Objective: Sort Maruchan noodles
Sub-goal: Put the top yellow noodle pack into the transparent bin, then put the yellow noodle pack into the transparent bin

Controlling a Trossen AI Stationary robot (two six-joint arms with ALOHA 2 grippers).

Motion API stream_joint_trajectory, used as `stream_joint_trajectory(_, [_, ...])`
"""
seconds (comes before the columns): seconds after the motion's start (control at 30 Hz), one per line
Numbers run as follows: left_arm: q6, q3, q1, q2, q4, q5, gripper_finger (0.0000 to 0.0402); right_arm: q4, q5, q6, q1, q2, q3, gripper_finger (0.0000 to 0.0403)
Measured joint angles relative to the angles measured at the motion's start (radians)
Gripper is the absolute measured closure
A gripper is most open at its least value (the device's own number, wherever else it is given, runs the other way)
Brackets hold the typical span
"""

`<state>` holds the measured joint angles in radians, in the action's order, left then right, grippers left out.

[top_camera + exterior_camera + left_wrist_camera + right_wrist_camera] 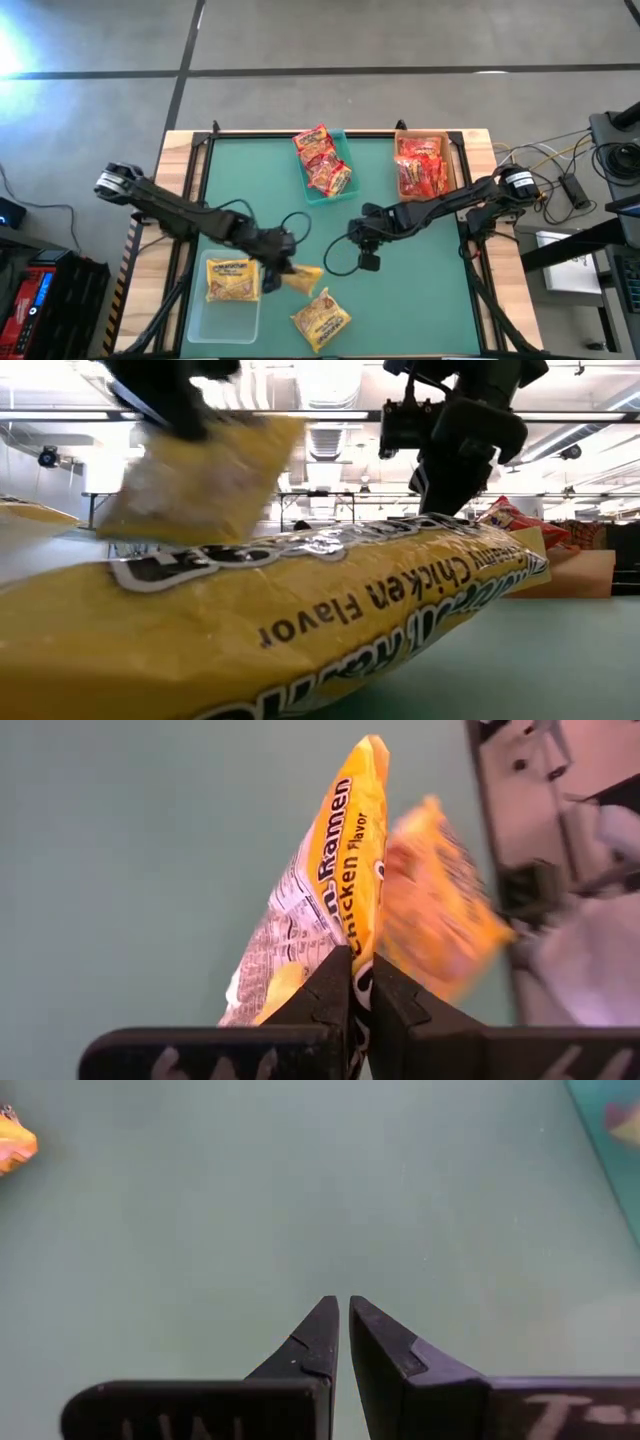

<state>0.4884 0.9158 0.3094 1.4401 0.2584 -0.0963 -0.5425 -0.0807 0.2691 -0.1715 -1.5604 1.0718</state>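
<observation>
While a yellow packet [232, 279] lies in the clear bin [226, 322] at the near left of the green worktop [420, 290], the left gripper [285, 268] hangs just beside that bin with its jaws pinching the edge of another yellow ramen packet [335, 895], held off the surface. A third yellow packet [321, 321] lies loose on the worktop nearby. Red packets [324, 160] fill the teal bin [346, 146], and more red ones [420, 165] sit in the tan bin [452, 160]. The right gripper [343, 1312] hovers mid-worktop, jaws pressed nearly together, holding nothing.
</observation>
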Motion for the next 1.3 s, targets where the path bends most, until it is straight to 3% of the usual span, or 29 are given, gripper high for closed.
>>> stream_joint_trajectory(0.33, [0.555,0.012,0.261,-0.221,0.347,0.046,0.0401,0.095,-0.001,0.007,0.0,0.0,-0.042,0.0383])
stream_joint_trajectory(0.5, [0.839,0.012,0.406,-0.253,0.563,0.028,0.0401,0.157,0.0,0.011,0.0,0.0,-0.064,0.0383])
stream_joint_trajectory(0.6, [0.933,0.011,0.48,-0.25,0.603,-0.016,0.0401,0.163,-0.001,0.011,0.0,0.0,-0.064,0.0383])
stream_joint_trajectory(0.77, [0.965,0.019,0.551,-0.246,0.625,-0.101,0.0401,0.167,0.0,0.011,0.0,0.0,-0.064,0.0383])
stream_joint_trajectory(1.03, [0.987,0.105,0.553,-0.245,0.76,-0.105,0.0401,0.167,0.0,0.011,0.0,0.0,-0.064,0.0383])
stream_joint_trajectory(1.3, [0.987,0.222,0.551,-0.245,0.943,0.02,0.0401,0.166,0.0,0.008,0.0,0.0,-0.064,0.0383])
